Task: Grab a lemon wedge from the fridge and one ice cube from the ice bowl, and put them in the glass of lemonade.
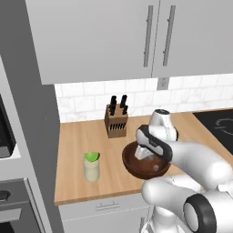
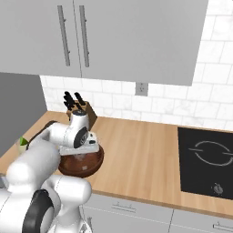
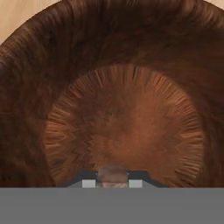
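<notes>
Ice cube (image 3: 112,174): one small pale cube sits between the two dark finger tips of the gripper (image 3: 112,183), low over the floor of the ice bowl (image 3: 113,52). The tips are pressed close on both sides of the cube, so the gripper is pinching it. Whether the cube touches the bowl floor I cannot tell. In the hand view the bowl inside is dark brown wood with a lighter round bottom.

From the left base view the ice bowl (image 1: 132,163) stands near the front edge of the counter (image 1: 77,136), about in the middle of the visible part, and the hand reaches down into it from above. The glass of lemonade (image 1: 91,170) stands left of the bowl, apart from it, also near the front edge. A lemon wedge (image 1: 92,156) rests on the top of the glass. A knife block (image 1: 115,119) stands behind, near the back wall. In the right base view a black cooktop (image 2: 207,161) lies at the right end of the counter, well apart from the bowl.
</notes>
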{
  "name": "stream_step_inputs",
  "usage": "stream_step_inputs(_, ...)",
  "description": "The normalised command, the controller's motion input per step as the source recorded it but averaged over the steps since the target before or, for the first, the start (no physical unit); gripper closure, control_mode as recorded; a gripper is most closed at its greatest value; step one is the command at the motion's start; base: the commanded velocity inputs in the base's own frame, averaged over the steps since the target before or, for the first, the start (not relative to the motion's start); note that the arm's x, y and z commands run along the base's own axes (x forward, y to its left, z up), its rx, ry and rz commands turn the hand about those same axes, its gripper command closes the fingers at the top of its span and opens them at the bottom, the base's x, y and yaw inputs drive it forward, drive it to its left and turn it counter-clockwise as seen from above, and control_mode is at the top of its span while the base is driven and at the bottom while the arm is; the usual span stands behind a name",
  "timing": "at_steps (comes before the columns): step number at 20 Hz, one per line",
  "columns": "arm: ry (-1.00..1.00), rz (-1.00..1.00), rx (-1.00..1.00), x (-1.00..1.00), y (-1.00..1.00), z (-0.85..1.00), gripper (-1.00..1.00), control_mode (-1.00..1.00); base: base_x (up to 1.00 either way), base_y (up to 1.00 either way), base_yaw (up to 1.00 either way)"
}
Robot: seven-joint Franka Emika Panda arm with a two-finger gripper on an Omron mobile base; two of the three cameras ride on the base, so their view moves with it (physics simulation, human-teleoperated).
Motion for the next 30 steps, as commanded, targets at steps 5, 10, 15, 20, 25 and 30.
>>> stream_step_inputs(5, -0.18, 0.01, 0.08, -0.37, 0.17, 0.38, 1.00, -1.00, 0.00, 0.00, 0.00)
stream_step_inputs(10, -0.24, 0.01, 0.00, -0.41, 0.59, 0.40, 1.00, -1.00, 0.00, 0.00, 0.00)
stream_step_inputs(15, -0.18, 0.00, 0.00, 0.03, 0.35, 0.86, 1.00, -1.00, 0.00, 0.00, 0.00)
stream_step_inputs(20, 0.00, 0.00, 0.00, 0.00, 0.16, 1.00, 1.00, -1.00, 0.00, 0.00, 0.00)
stream_step_inputs(25, 0.01, 0.00, 0.00, 0.00, 0.23, 1.00, 1.00, -1.00, 0.00, 0.00, 0.00)
stream_step_inputs(30, 0.00, 0.00, 0.00, 0.02, 0.70, 0.71, 1.00, -1.00, 0.00, 0.00, 0.00)
